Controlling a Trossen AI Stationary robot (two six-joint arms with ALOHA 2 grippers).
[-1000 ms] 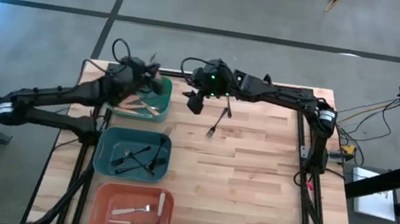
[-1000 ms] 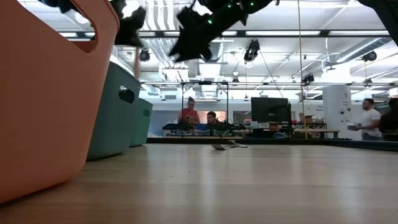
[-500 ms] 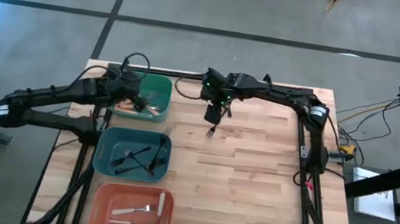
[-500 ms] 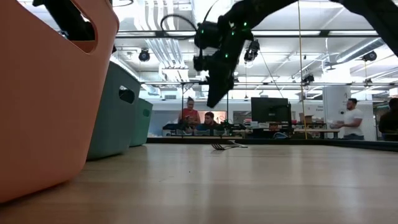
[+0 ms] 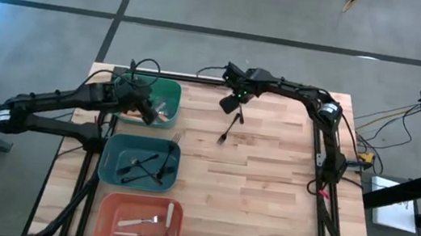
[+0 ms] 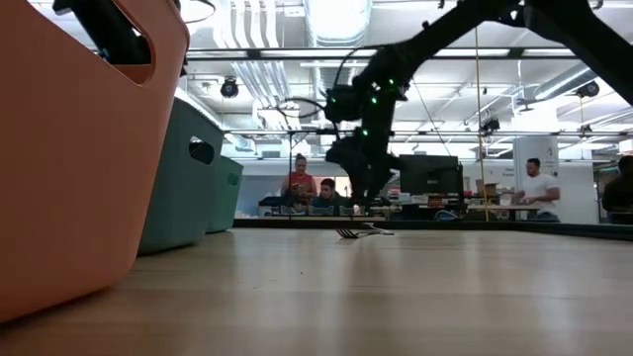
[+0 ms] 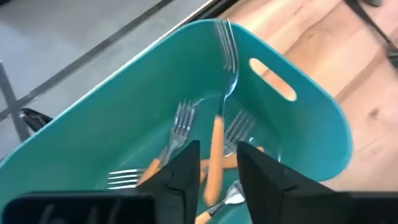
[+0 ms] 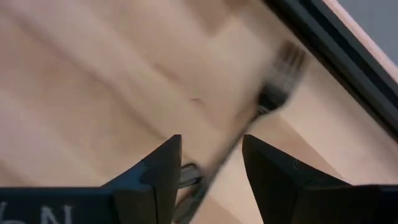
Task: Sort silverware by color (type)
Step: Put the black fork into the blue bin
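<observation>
Forks are what we sort here. One black fork (image 5: 229,128) with dark tines lies beside another black utensil on the pale wooden surface (image 5: 266,190), near the far edge. Our right gripper (image 5: 235,105) hangs just above its far end, jaws apart, with nothing in them. A second ago this gripper was over by the green bin; now it has swung across to the fork, so we think this fork gets picked up next.

Our left gripper (image 5: 145,109) is above the round green plastic bin (image 5: 172,90). An orange-handled fork (image 7: 219,149) stands tilted between its jaws, which have just started to spread. We think it is letting that fork go, to join the other orange ones. The dark teal bin (image 5: 110,172) holds black forks, and the salmon bin (image 5: 107,223) holds white-handled ones.

Lots of bare wood lies beside the black fork. The black rail at the far edge is close, so the right gripper has little room there.
</observation>
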